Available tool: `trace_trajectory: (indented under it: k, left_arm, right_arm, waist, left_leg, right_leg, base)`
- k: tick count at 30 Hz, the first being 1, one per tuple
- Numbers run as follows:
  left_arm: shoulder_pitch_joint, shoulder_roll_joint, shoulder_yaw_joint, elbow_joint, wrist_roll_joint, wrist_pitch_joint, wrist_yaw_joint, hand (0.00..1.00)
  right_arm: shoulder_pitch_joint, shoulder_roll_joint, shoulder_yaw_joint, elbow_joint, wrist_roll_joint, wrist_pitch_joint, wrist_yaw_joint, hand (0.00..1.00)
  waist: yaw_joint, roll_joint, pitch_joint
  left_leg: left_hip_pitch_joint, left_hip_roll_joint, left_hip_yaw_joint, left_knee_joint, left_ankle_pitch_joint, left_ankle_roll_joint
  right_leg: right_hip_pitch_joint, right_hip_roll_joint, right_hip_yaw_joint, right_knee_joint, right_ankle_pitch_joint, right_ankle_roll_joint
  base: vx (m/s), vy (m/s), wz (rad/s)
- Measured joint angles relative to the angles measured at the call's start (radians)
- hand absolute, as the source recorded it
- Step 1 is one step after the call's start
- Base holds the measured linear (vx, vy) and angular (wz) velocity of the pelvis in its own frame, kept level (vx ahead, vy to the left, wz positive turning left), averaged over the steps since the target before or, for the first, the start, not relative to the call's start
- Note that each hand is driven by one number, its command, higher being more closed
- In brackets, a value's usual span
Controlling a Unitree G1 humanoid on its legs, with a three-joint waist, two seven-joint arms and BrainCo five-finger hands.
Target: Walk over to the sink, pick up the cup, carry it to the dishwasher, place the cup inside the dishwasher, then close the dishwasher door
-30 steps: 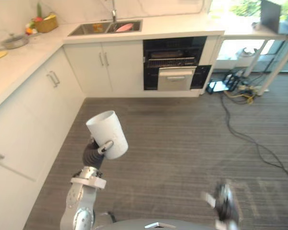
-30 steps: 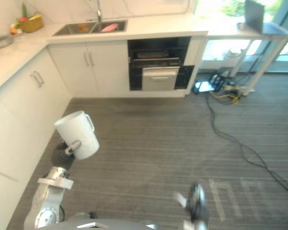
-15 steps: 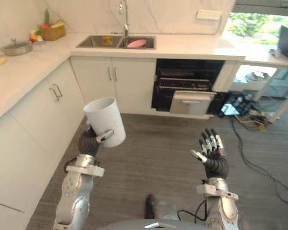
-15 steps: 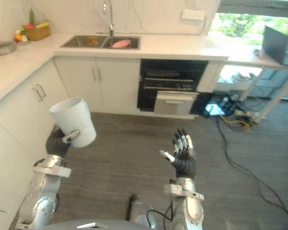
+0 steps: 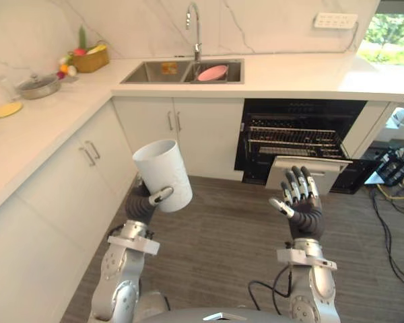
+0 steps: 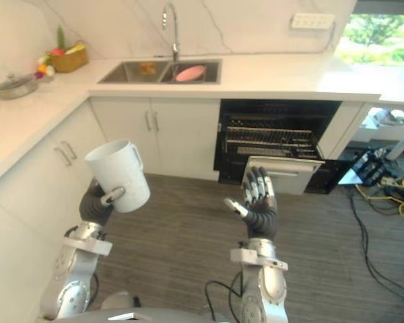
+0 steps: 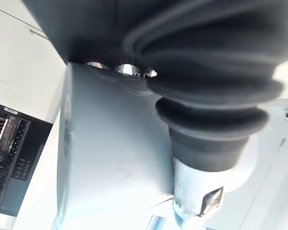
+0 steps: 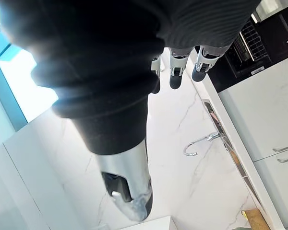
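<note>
Both eye views look down from the head, side by side, sharing sink (image 5: 182, 70), dishwasher (image 5: 293, 138), left hand (image 5: 141, 203) and right hand (image 5: 303, 212); each wrist view looks along its hand, very close; left onto the cup (image 7: 110, 158); right towards the faucet (image 8: 204, 139).

right hand (image 8: 105, 62): dark ribbed cover, fingers (image 8: 175, 73) straight
tap (image 8: 198, 143): past the fingers, against the marble wall (image 8: 192, 191)
dishwasher (image 8: 252, 36): open, rack visible, beside white cupboards (image 8: 264, 105)

White countertop (image 5: 289, 67) with sink (image 5: 145, 75) bears basket (image 5: 91, 60); lidded pot (image 5: 39, 85); yellow plate (image 5: 7, 109).
</note>
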Motion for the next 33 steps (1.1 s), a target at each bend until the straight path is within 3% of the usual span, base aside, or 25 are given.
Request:
trace_trajectory:
  k: [2,3,4,5,6,8,9,11,12,14,15,16,17,18,20,22,24,25,26,27,28,31,33]
  left_arm:
    - [0.022,-0.001,0.004,0.001,0.000,-0.002,0.002,1.00]
    - [0.048,0.001,0.014,0.002,-0.002,-0.003,0.001,1.00]
    - [0.067,0.000,0.017,0.002,-0.003,-0.005,0.000,1.00]
    - [0.070,0.004,0.022,0.005,-0.003,-0.008,0.000,1.00]
    - [0.072,0.021,0.024,0.005,-0.004,-0.012,0.001,1.00]
    - [0.063,0.038,0.035,0.003,-0.011,-0.022,0.006,1.00]
    - [0.052,0.038,0.065,0.003,-0.012,-0.022,0.013,1.00]
    - [0.028,0.029,0.109,0.007,-0.022,-0.018,0.016,1.00]
    - [0.003,0.030,0.118,0.016,-0.021,-0.016,0.015,1.00]
    - [-0.029,0.032,0.113,0.037,-0.020,-0.016,0.008,1.00]
    - [-0.036,0.032,0.109,0.041,-0.020,-0.015,0.009,1.00]
    - [-0.038,0.038,0.109,0.041,-0.019,-0.015,0.011,1.00]
    - [-0.039,0.043,0.109,0.042,-0.014,-0.011,0.018,1.00]
    - [-0.042,0.043,0.108,0.042,-0.007,-0.003,0.034,1.00]
    - [-0.047,0.044,0.115,0.041,-0.007,0.007,0.038,1.00]
    - [-0.047,0.050,0.128,0.040,-0.006,0.016,0.033,1.00]
    - [-0.041,0.070,0.128,0.029,0.001,0.027,0.029,1.00]
    - [-0.038,0.078,0.118,0.021,0.001,0.027,0.020,1.00]
    - [-0.032,0.059,0.101,0.030,0.001,0.031,0.012,1.00]
    - [-0.032,0.051,0.070,0.020,0.001,0.033,0.003,1.00]
    - [-0.041,0.042,0.049,0.007,0.001,0.035,-0.002,1.00]
    - [-0.074,0.028,0.021,-0.010,0.001,0.037,-0.012,1.00]
    - [-0.074,0.031,0.021,-0.009,0.001,0.040,-0.005,1.00]
  right_arm:
    - [-0.007,-0.011,-0.002,0.016,0.000,0.000,0.005,0.00]
    - [-0.007,-0.021,-0.005,0.058,0.014,0.010,0.010,0.00]
    - [0.006,-0.033,-0.006,0.064,0.029,0.011,0.011,0.00]
    - [0.007,-0.025,-0.005,0.080,0.033,0.011,0.012,0.00]
    - [0.010,-0.017,-0.008,0.082,0.039,0.014,0.014,0.00]
    - [-0.009,-0.011,-0.009,0.088,0.039,0.014,0.033,0.00]
    - [-0.026,0.002,-0.016,0.105,0.039,0.012,0.047,0.00]
    - [-0.048,0.006,-0.031,0.142,0.037,0.012,0.045,0.00]
    - [-0.049,0.006,-0.057,0.166,0.036,0.012,0.040,0.00]
    - [-0.038,0.007,-0.079,0.194,0.035,0.009,0.005,0.00]
    - [-0.037,0.009,-0.088,0.215,0.032,0.009,-0.012,0.00]
    - [-0.040,0.011,-0.081,0.227,0.023,0.009,-0.019,0.00]
    - [-0.040,0.015,-0.067,0.240,0.015,0.011,-0.030,0.00]
    - [-0.040,0.023,-0.061,0.237,0.012,0.011,-0.035,0.00]
    - [-0.039,0.034,-0.062,0.230,0.013,0.011,-0.035,0.00]
    - [-0.027,0.039,-0.064,0.229,0.014,0.009,-0.034,0.00]
    - [-0.002,0.043,-0.049,0.211,0.017,0.009,-0.034,0.00]
    - [0.021,0.040,-0.030,0.184,0.016,0.008,-0.033,0.00]
    - [0.026,0.026,-0.026,0.177,0.016,0.008,-0.034,0.00]
    - [0.029,0.011,-0.023,0.152,0.016,0.008,-0.035,0.00]
    - [0.022,0.004,-0.019,0.130,0.015,0.006,-0.035,0.00]
    - [-0.006,0.004,-0.002,0.110,-0.022,0.006,-0.039,0.00]
    - [-0.018,0.005,0.017,0.111,-0.022,0.006,-0.042,0.00]
  waist:
    - [0.000,0.003,-0.002]
    - [0.004,0.005,-0.006]
    - [0.004,0.007,-0.014]
    - [-0.004,-0.021,-0.019]
    - [-0.012,-0.054,-0.030]
    - [-0.009,-0.072,-0.041]
    - [-0.008,-0.090,-0.048]
    - [-0.009,-0.094,-0.048]
    - [-0.015,-0.096,-0.046]
    - [-0.031,-0.101,-0.041]
    - [-0.041,-0.091,-0.036]
    - [-0.041,-0.096,-0.034]
    - [-0.038,-0.095,-0.030]
    - [-0.041,-0.085,-0.024]
    - [-0.044,-0.072,-0.010]
    - [-0.050,-0.063,0.012]
    - [-0.057,-0.089,0.025]
    - [-0.058,-0.102,0.025]
    - [-0.053,-0.083,0.020]
    - [-0.049,-0.036,0.010]
    - [-0.051,-0.014,0.013]
    - [-0.047,0.005,0.017]
    - [-0.042,-0.002,0.015]
  left_leg:
    - [-0.017,0.008,-0.026,-0.155,0.045,-0.027]
    - [-0.012,0.022,0.024,-0.158,0.149,-0.022]
    - [0.001,0.022,0.059,-0.144,0.278,0.019]
    - [0.004,0.004,0.077,-0.120,0.282,-0.019]
    - [0.002,-0.026,0.095,-0.082,0.266,0.000]
    - [0.011,-0.047,0.098,-0.075,0.218,0.007]
    - [0.024,-0.069,0.103,-0.073,0.190,0.011]
    - [0.057,-0.100,0.103,-0.060,0.143,0.018]
    - [0.090,-0.129,0.092,-0.064,0.112,0.031]
    - [0.146,-0.171,0.060,-0.084,0.037,0.062]
    - [0.177,-0.190,0.052,-0.091,0.011,0.087]
    - [0.193,-0.192,0.055,-0.096,0.003,0.094]
    - [0.226,-0.186,0.073,-0.114,-0.004,0.101]
    - [0.253,-0.168,0.083,-0.123,-0.012,0.098]
    - [0.293,-0.139,0.101,-0.139,-0.026,0.080]
    - [0.342,-0.109,0.125,-0.141,-0.055,0.054]
    - [0.407,-0.107,0.135,-0.118,-0.127,0.004]
    - [0.433,-0.111,0.130,-0.101,-0.162,-0.022]
    - [0.453,-0.083,0.131,-0.097,-0.184,-0.031]
    - [0.452,-0.053,0.126,-0.097,-0.196,-0.022]
    - [0.450,-0.041,0.126,-0.099,-0.198,-0.018]
    - [0.469,-0.023,0.126,-0.076,-0.136,-0.029]
    - [0.462,-0.005,0.122,0.018,-0.106,-0.007]
  right_leg:
    - [0.002,-0.005,0.026,-0.004,-0.018,0.032]
    - [0.038,-0.013,0.059,-0.004,-0.026,0.078]
    - [0.066,-0.022,0.073,-0.012,-0.031,0.096]
    - [0.078,-0.049,0.083,-0.012,-0.036,0.105]
    - [0.080,-0.087,0.097,-0.004,-0.009,0.114]
    - [0.070,-0.110,0.110,0.007,0.039,0.120]
    - [0.078,-0.134,0.105,0.014,0.062,0.134]
    - [0.080,-0.169,0.098,0.097,0.094,0.171]
    - [0.040,-0.203,0.089,0.235,0.128,0.183]
    - [-0.052,-0.268,0.085,0.481,0.263,0.157]
    - [-0.117,-0.293,0.111,0.613,0.301,0.142]
    - [-0.159,-0.297,0.112,0.671,0.243,0.133]
    - [-0.232,-0.281,0.080,0.718,0.116,0.100]
    - [-0.272,-0.239,0.022,0.645,0.038,0.088]
    - [-0.314,-0.175,-0.048,0.479,0.007,0.065]
    - [-0.343,-0.113,-0.088,0.255,0.068,0.047]
    - [-0.321,-0.083,-0.084,0.015,0.211,0.035]
    - [-0.307,-0.080,-0.074,0.000,0.328,-0.017]
    - [-0.302,-0.053,-0.081,0.025,0.302,-0.036]
    - [-0.311,-0.022,-0.092,0.037,0.268,-0.051]
    - [-0.323,-0.008,-0.095,0.056,0.243,-0.053]
    - [-0.327,0.007,-0.091,0.122,0.162,-0.054]
    - [-0.300,0.018,-0.090,0.130,0.127,-0.058]
  base:
    - [0.40,0.200,-0.53]
    - [0.66,0.323,-0.51]
    - [0.68,0.338,-0.38]
    - [0.59,0.279,0.06]
    - [0.47,0.268,0.17]
    - [0.39,0.249,0.12]
    - [0.33,0.196,0.05]
    - [0.31,0.204,0.15]
    - [0.29,0.235,0.47]
    - [0.24,0.183,0.49]
    - [0.18,0.108,0.19]
    - [0.23,0.119,-0.07]
    - [0.23,0.030,-0.29]
    - [0.23,0.011,-0.30]
    - [0.26,-0.042,-0.32]
    - [0.25,-0.089,-0.34]
    - [0.35,-0.169,-0.20]
    - [0.39,-0.171,-0.17]
    - [0.41,-0.132,-0.23]
    - [0.37,-0.108,-0.24]
    - [0.34,-0.105,-0.14]
    - [0.29,-0.124,-0.13]
    - [0.28,-0.141,-0.22]
